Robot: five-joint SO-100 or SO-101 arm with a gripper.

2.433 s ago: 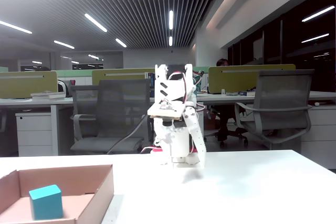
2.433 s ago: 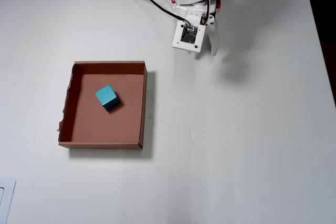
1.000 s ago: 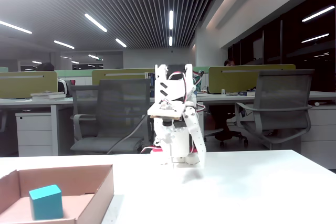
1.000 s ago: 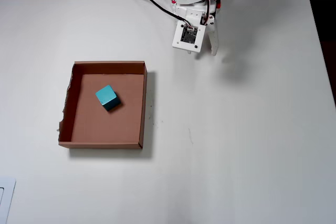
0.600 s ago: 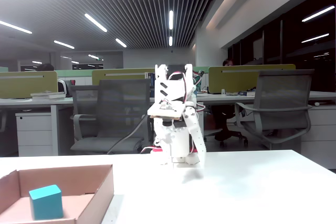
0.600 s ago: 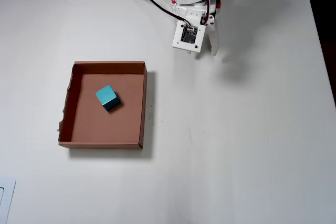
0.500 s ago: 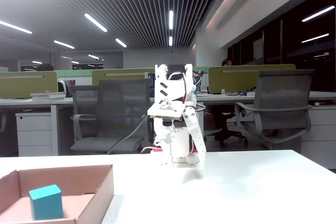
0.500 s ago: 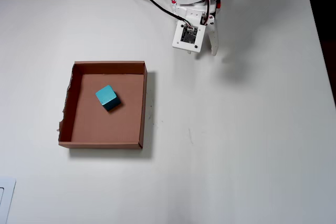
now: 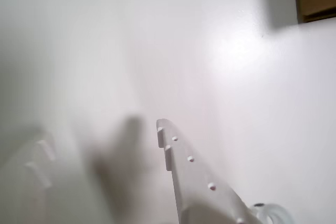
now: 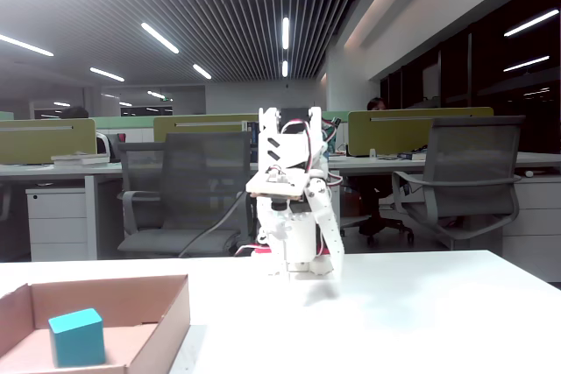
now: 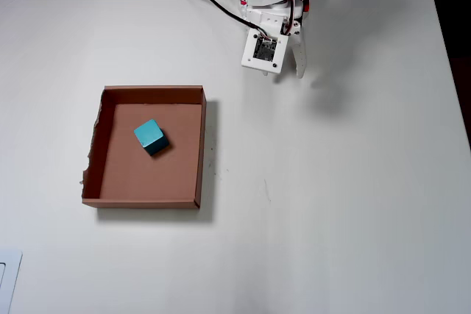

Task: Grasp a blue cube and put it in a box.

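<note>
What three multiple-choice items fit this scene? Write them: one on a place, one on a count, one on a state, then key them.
1. Where is the blue cube?
A. inside the box
B. on the bare table
C. in the pincer

2. How many cubes show in the overhead view?
A. three
B. two
C. one

3. What is the pincer holding?
A. the cube
B. nothing
C. the box

Key: 1 A, the cube rests on the box floor in the overhead view; 2 C, only one blue cube is there; 3 B, the wrist view shows only bare table by the fingers.
</note>
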